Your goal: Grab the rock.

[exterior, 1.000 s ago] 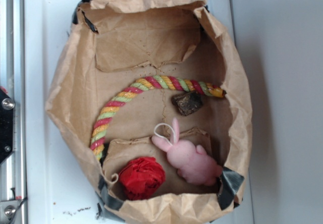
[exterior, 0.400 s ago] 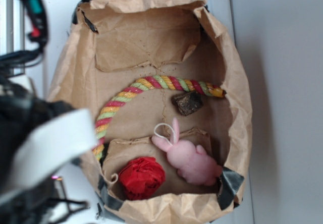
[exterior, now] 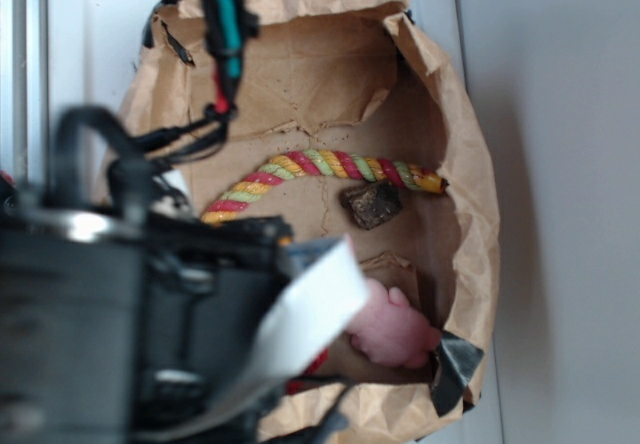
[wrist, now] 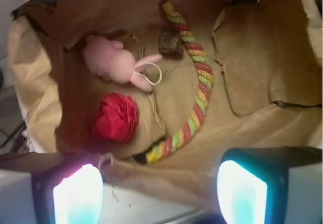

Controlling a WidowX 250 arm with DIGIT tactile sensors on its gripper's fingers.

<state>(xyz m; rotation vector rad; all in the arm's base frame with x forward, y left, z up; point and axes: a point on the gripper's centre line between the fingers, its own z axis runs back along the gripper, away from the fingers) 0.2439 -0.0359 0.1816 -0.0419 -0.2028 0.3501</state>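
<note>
The rock (exterior: 371, 205), a small dark brown angular lump, lies on the floor of an open brown paper bag (exterior: 470, 164), towards the bag's right wall in the exterior view and just below the right end of a striped rope (exterior: 330, 164) that arcs across the bag floor in pink, yellow and green. The rock sits just beside the rope, very close or touching; which of the two I cannot tell. Below the rock, near the bag's lower right corner, lies a pink plush bunny (exterior: 395, 329), partly hidden in the exterior view by the robot arm (exterior: 120, 324), whose blurred black bulk fills the lower left of that view. In the wrist view the bunny shows whole, with a white loop at its ears, and a red wrinkly ball (wrist: 115, 117) rests near it, apart from it, on a flap of the bag floor. In that same view the rock is at the far end of the bag, next to the rope and close to the bunny's ears, touched by nothing. The gripper (wrist: 160, 189) hangs above the near rim of the bag with its two fingers (wrist: 78, 193) spread wide apart and nothing between them, well apart from the rock. The bag stands on a white tray (exterior: 90, 54).
</note>
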